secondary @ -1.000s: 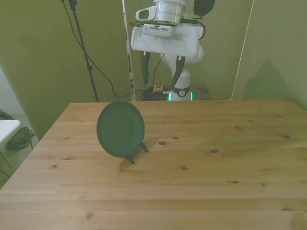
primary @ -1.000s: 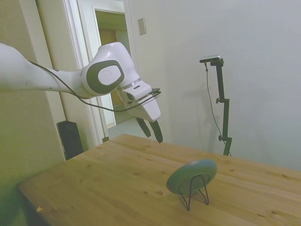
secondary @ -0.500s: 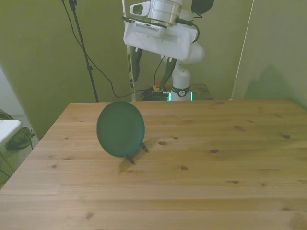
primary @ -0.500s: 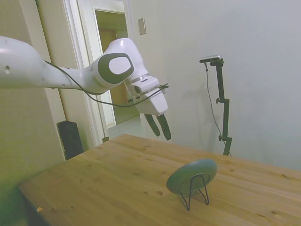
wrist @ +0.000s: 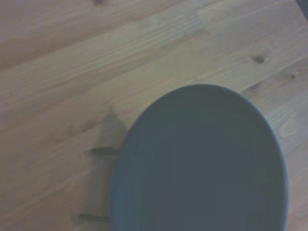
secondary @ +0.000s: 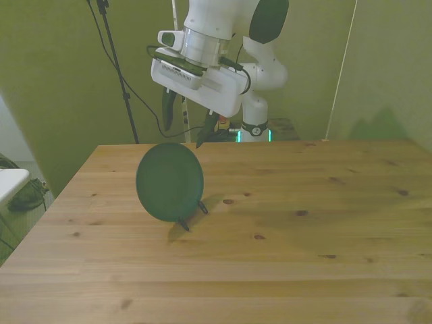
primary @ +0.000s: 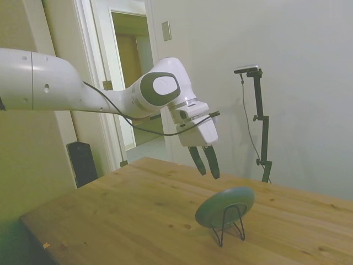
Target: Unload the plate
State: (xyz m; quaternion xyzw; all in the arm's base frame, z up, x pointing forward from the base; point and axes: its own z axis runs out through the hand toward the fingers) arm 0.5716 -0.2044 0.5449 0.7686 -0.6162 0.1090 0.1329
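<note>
The plate (primary: pixel 224 206) (secondary: pixel 169 181) (wrist: pixel 197 163) is a dull grey-green round dish leaning nearly upright in a thin black wire stand (primary: pixel 230 225) on the wooden table (secondary: pixel 283 229). My gripper (primary: pixel 208 164) (secondary: pixel 185 128) hangs open just above the plate's top rim and slightly behind it, with nothing between its dark fingers. In the wrist view the plate's front fills much of the picture, with two stand feet showing beside it.
The table's edge (primary: pixel 71 193) lies toward the side view's left. A doorway (primary: pixel 132 83) and a dark speaker-like box (primary: pixel 83 163) stand behind the table. Cables (secondary: pixel 135 94) hang behind the far edge.
The arm has swung toward the plate and lowered. The gripper went from a little farther off over the table to just above the plate's rim, tilting as it came. The plate has not moved.
</note>
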